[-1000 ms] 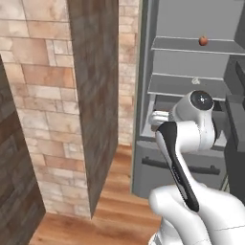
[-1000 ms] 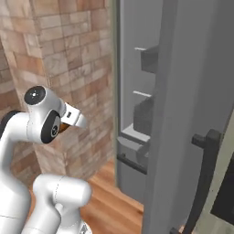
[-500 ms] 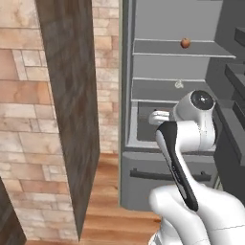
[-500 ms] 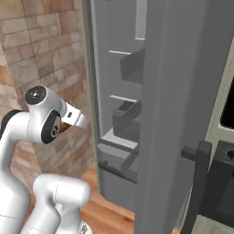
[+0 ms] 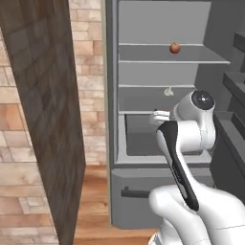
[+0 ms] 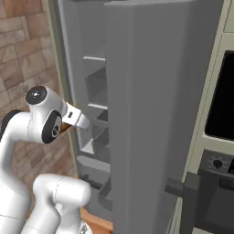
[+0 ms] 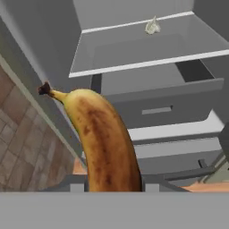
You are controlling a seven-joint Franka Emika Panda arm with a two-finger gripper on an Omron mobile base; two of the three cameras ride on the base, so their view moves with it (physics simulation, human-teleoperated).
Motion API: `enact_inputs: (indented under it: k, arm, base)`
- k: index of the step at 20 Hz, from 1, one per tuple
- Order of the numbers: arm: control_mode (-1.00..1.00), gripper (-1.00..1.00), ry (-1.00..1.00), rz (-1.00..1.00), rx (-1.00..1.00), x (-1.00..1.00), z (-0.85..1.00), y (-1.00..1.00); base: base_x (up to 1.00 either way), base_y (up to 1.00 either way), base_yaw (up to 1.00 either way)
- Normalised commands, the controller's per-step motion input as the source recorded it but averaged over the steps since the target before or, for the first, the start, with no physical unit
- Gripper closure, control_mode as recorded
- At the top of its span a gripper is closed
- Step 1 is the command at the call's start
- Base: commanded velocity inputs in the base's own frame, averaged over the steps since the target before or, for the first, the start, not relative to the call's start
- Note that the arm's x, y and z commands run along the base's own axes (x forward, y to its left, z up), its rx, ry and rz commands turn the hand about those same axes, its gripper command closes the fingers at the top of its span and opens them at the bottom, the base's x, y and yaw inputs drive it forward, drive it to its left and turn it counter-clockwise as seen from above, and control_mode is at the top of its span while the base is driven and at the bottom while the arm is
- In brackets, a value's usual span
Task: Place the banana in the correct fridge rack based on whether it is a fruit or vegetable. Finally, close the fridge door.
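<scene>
Claw clenched on banana (image 7: 105,143), held in front of open fridge, below the top fridge rack (image 5: 167,53).

Risks: banana stuck out far fwd, tip could hit a shelf edge on the way in and twist loose; could land w/ garlic bulb (image 7: 152,26) on lower shelf (image 7: 147,51) = wrong rack; fridge door (image 6: 155,114) stood close beside arm.

Count: 1 banana, 1 apple (image 5: 175,47), 1 bulb, 2 shelves, 2 drawers (image 7: 161,107).

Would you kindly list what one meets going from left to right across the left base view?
Dark wood panel → brick wall → fridge's left wall → whitish bulb → red apple → door bins.
</scene>
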Motion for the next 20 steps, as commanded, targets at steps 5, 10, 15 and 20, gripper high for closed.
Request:
enact_inputs:
  k: [5, 10, 15, 20]
  arm:
    - [1.0, 1.0, 0.0, 0.0, 0.0, 0.0, 0.0, 0.0]
    - [1.0, 1.0, 0.0, 0.0, 0.0, 0.0, 0.0, 0.0]
    - [1.0, 1.0, 0.0, 0.0, 0.0, 0.0, 0.0, 0.0]
    - [1.0, 1.0, 0.0, 0.0, 0.0, 0.0, 0.0, 0.0]
  base:
    - [0.51, 0.03, -0.25]
    - [0.48, 0.14, -0.29]
    - [0.46, 0.17, -0.3]
    - [0.45, 0.3, -0.29]
